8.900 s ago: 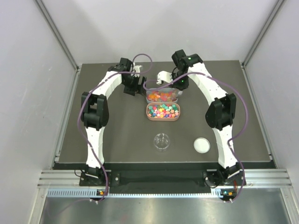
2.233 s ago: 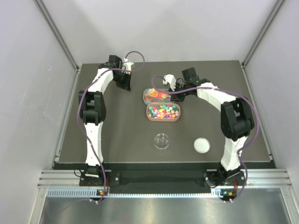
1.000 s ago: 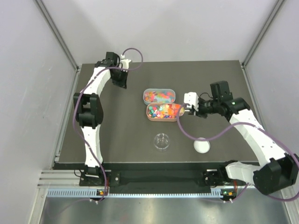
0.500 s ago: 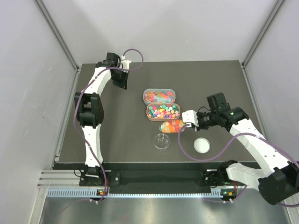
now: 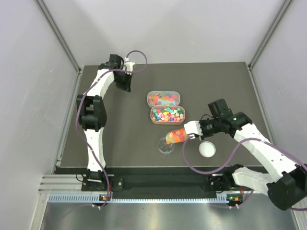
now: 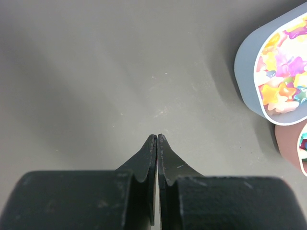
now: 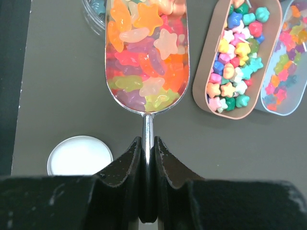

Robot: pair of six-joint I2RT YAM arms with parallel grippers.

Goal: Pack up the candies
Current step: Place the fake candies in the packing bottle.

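My right gripper (image 7: 147,139) (image 5: 191,130) is shut on the thin metal handle of a scoop (image 7: 147,52) (image 5: 176,135). The scoop is heaped with translucent star-shaped candies (image 7: 144,72) in orange, yellow, pink and purple. Its front end hangs over the small clear round jar (image 5: 166,145) (image 7: 95,12). More candies fill a grey-blue oval tray (image 5: 164,98) (image 7: 301,103) and a pink-brown oval tray (image 5: 154,116) (image 7: 201,98) behind the jar. My left gripper (image 6: 157,137) (image 5: 126,86) is shut on nothing above bare table at the back left.
The jar's white round lid (image 5: 207,149) (image 7: 79,155) lies flat to the right of the jar, under my right arm. In the left wrist view the grey-blue tray (image 6: 244,72) and a corner of the pink-brown tray (image 6: 288,143) show at the right edge.
My right gripper has carried the loaded scoop from beside the trays forward and slightly right, to the jar. The left arm has shifted a little and its gripper has closed.
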